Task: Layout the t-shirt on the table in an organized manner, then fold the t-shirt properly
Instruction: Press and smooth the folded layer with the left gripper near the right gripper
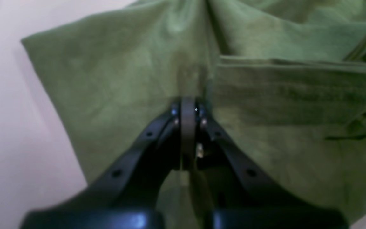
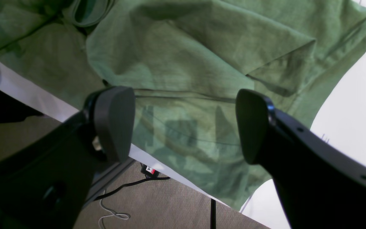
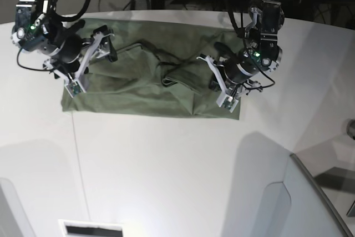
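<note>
Your left gripper (image 1: 187, 109) is pinched tight on a t-shirt (image 3: 150, 90) fold to pull it flat; right gripper (image 2: 184, 124) gapes wide above the cloth, empty; shirt lies rumpled across the far table (image 3: 166, 165).

- One olive-green t-shirt (image 3: 150, 90) lay spread out.
- One white table (image 3: 166, 159) was under it.
- Two grippers were there: the left gripper (image 3: 213, 79) and the right gripper (image 3: 91, 54).
- One grey angled panel (image 3: 310, 203) stood at the corner.
</note>
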